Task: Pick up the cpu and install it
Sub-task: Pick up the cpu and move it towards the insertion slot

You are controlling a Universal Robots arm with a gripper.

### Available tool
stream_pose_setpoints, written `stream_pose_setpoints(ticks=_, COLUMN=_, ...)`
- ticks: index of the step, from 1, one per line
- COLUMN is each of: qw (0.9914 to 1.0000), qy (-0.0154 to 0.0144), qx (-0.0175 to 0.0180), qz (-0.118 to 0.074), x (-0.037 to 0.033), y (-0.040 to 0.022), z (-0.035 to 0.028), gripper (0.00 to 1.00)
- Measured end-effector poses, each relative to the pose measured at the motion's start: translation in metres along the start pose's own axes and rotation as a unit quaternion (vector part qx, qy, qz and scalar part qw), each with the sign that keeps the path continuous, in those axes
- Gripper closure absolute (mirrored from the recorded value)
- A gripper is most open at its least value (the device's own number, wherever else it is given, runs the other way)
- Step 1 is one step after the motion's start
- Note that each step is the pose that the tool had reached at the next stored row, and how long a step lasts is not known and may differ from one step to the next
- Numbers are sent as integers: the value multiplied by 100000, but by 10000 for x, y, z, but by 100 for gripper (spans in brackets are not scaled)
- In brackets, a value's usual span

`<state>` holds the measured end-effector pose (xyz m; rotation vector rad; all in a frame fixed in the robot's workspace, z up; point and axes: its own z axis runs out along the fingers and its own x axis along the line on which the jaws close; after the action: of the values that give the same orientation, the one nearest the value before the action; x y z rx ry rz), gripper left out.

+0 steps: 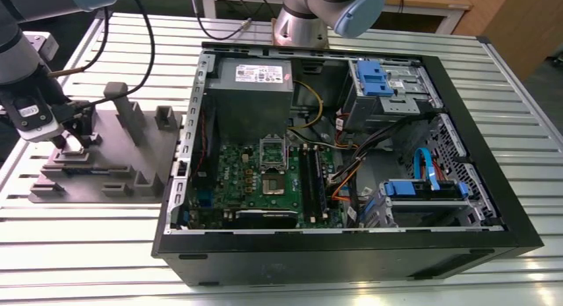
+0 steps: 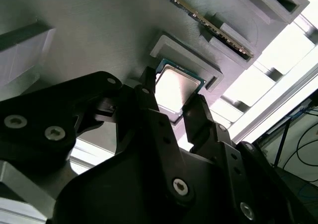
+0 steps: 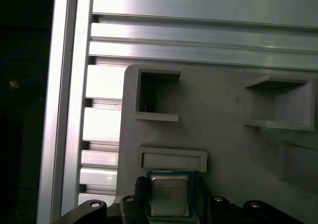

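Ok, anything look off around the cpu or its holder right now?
Nothing stands out. In the first wrist view the cpu lies square in its recess on the grey fixture, its edges parallel to the recess walls, with no visible damage. The gripper is right at it.

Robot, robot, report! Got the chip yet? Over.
Gripper around cpu, grip unconfirmed. Cpu in grey fixture pocket. Nothing in the way.

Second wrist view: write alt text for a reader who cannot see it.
The black gripper sits low over the cpu, a shiny square chip lying in a raised seat on the grey fixture.
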<state>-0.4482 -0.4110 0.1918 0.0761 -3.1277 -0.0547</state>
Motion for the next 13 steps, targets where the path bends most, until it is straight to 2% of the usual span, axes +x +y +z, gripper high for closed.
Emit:
stream_pose_setpoints(ticks=10, qw=100000, qy=9, qx=0, qz=23, x=0, y=0, z=0, gripper=53)
stream_pose_setpoints(ticks=13, qw=99996, qy=-26, qx=-14, qz=887, x=-1, y=0, z=0, gripper=53)
